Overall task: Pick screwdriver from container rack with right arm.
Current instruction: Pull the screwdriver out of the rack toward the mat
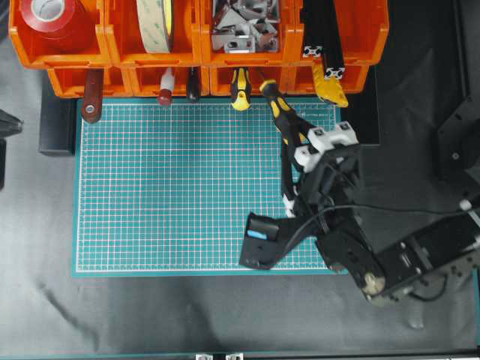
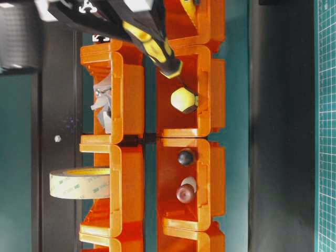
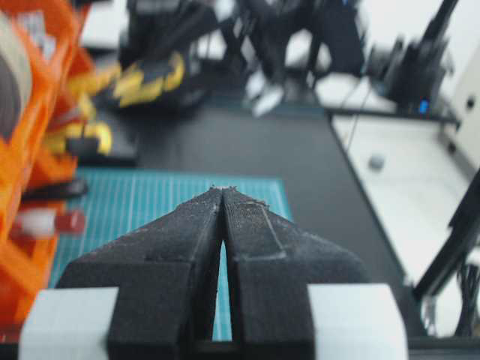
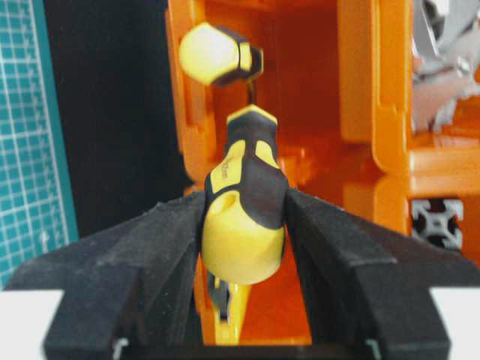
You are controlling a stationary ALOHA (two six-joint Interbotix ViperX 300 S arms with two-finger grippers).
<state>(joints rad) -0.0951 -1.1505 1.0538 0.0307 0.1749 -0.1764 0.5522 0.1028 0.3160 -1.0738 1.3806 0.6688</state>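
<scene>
- Overhead view: even, bright light; soft shadows only.
- Left wrist view: left claw point(image 3: 223, 196) fairly sharp; everything beyond it blurred, pale glare at the far right.
- Right wrist view: right claw point(image 4: 244, 217) soft-edged; container rack point(image 4: 360, 112) behind it vivid, slightly blurred.

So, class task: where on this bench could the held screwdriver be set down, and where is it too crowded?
Free: the green mat's left and middle, below the container rack. Crowded: the mat's right side, where the right gripper holds the screwdriver, and its top edge, where handles overhang.
</scene>
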